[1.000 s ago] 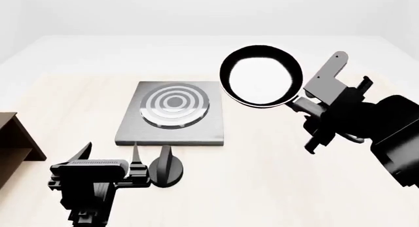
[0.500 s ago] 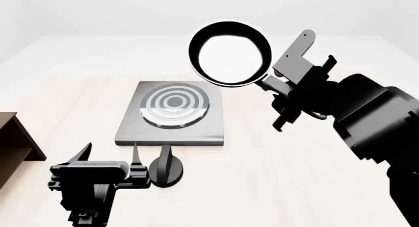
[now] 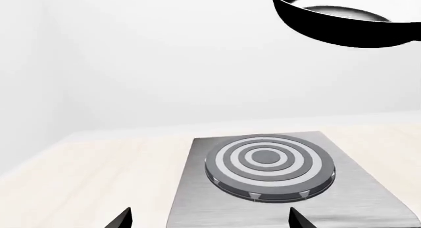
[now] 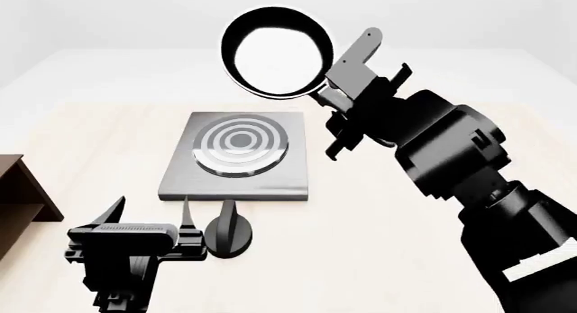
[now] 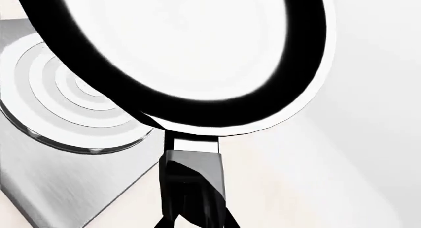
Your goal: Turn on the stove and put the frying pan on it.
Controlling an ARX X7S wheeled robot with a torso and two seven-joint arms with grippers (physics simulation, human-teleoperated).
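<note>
The frying pan (image 4: 275,53) hangs in the air above the far right edge of the stove (image 4: 236,184), its pale inside facing up. My right gripper (image 4: 336,100) is shut on the pan's handle (image 5: 192,183). In the right wrist view the pan (image 5: 177,50) covers part of the ringed burner (image 5: 52,105). The black round knob (image 4: 228,237) stands just in front of the grey stove plate. My left gripper (image 4: 153,215) is open beside the knob, to its left, holding nothing. The left wrist view shows the burner (image 3: 268,161) ahead and the pan (image 3: 348,18) high up.
A brown wooden shelf (image 4: 20,198) stands at the left edge of the pale table (image 4: 379,245), close to my left arm. My right arm reaches across the table's right half.
My right arm has carried the frying pan leftward and higher, from right of the stove to above its far right edge. The left gripper has stayed by the knob.
</note>
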